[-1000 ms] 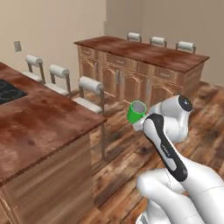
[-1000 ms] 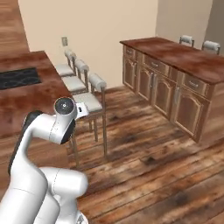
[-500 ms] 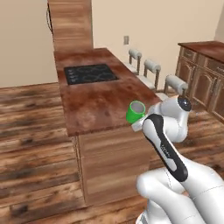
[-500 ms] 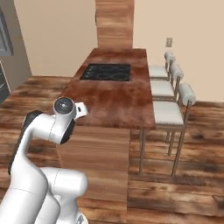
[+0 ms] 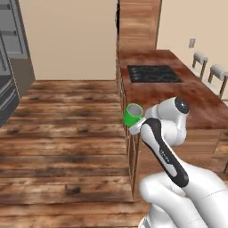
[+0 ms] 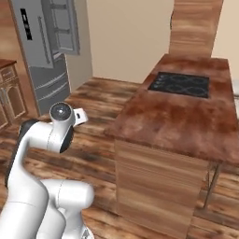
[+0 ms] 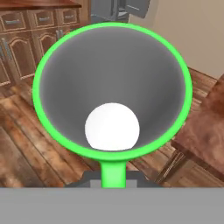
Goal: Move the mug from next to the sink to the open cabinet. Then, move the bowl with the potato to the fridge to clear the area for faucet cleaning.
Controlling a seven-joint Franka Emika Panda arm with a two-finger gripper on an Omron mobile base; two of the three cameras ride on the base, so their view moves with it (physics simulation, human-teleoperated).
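Mug (image 5: 132,114) rides clamped in the closed gripper (image 5: 136,126), carried in the air just off the island worktop's (image 5: 187,100) left edge. Its mouth faces the hand camera, so the mug's long axis runs along the fingers; the cabinet it's bound for I cannot pick out from here.

Home kitchen, rendered. Evidence — wooden island counter (image 6: 177,123) with black cooktop (image 6: 180,84) set near its far edge; tall grey fridge (image 6: 46,56) standing open; brown panelled base cabinets (image 7: 30,33); padded stools (image 5: 209,71) at island's far side; plank wood floor (image 5: 62,133).
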